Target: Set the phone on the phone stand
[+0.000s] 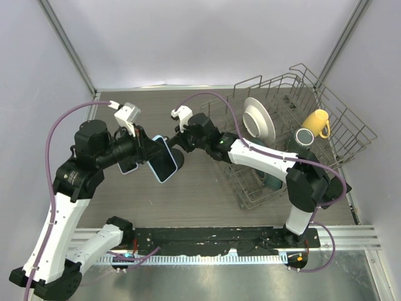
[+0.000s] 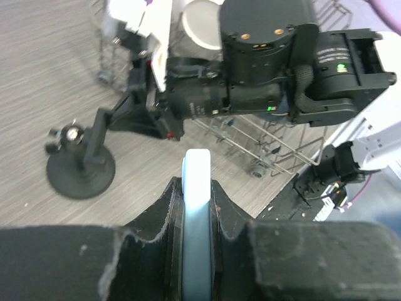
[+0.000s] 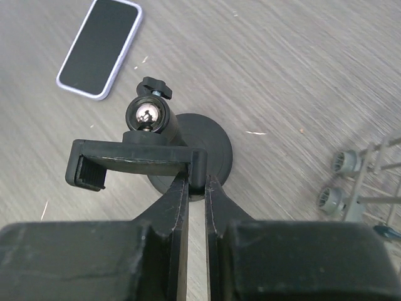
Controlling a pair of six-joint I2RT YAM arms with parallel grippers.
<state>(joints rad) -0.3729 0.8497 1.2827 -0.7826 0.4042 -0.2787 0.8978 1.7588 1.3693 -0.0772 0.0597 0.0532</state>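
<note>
The phone (image 2: pixel 197 166) is clamped edgewise in the left end effector (image 2: pixel 195 194); the phone stand (image 3: pixel 135 162) is pinched at its clamp by the right end effector (image 3: pixel 197 182)

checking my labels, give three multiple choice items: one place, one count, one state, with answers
1. Where is the yellow mug? A on the table B in the wire dish rack C in a gripper
2. How many phones show? A one B three C two
3. The right gripper is: A shut on the black disc-based phone stand B open C shut on a phone
B, it sits among the rack's wires; C, a pale-blue-cased phone in the left gripper, a second phone flat on the grey table; A, its fingers pinch the stand's clamp head.
</note>
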